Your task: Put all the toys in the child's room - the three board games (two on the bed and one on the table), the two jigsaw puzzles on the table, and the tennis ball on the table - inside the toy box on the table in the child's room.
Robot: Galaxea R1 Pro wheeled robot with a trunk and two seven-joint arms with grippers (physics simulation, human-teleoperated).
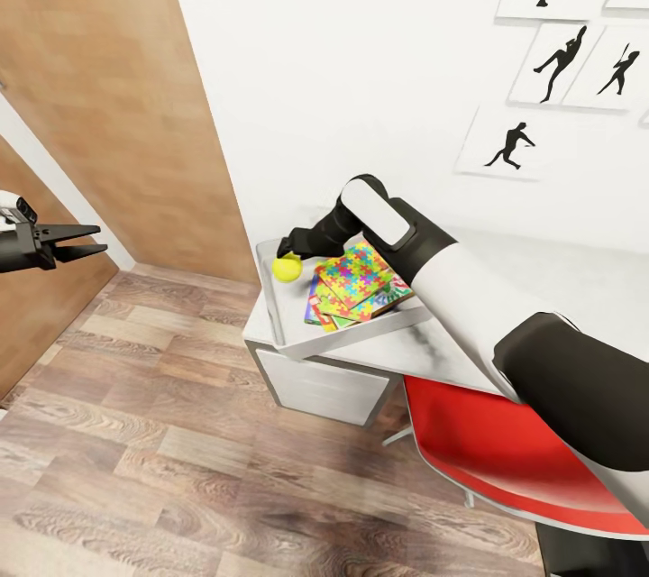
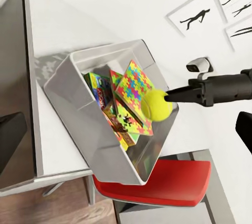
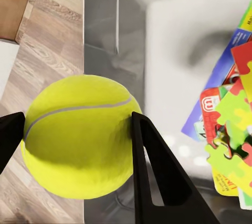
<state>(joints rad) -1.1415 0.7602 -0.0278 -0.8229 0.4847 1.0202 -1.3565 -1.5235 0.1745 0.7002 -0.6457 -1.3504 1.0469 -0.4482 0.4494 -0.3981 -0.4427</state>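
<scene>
My right gripper (image 1: 287, 254) is shut on the yellow-green tennis ball (image 1: 287, 268), held above the left part of the grey toy box (image 1: 270, 293) on the table (image 1: 451, 352). Up close, the tennis ball (image 3: 79, 134) sits between the black fingers (image 3: 157, 171) over the box's left edge. Inside the toy box (image 2: 73, 103) lie the jigsaw puzzles (image 1: 361, 279) stacked over board games (image 1: 315, 308); the left wrist view shows the puzzles (image 2: 131, 90) and the ball (image 2: 156, 104) too. My left gripper (image 1: 86, 242) hangs open far to the left, holding nothing.
A red chair (image 1: 505, 460) is tucked under the table's front right. The white drawer unit (image 1: 324, 388) stands below the toy box. A wooden door (image 1: 108, 90) and white wall with black silhouette pictures (image 1: 559, 63) are behind. Wood-plank floor (image 1: 162, 451) spreads left.
</scene>
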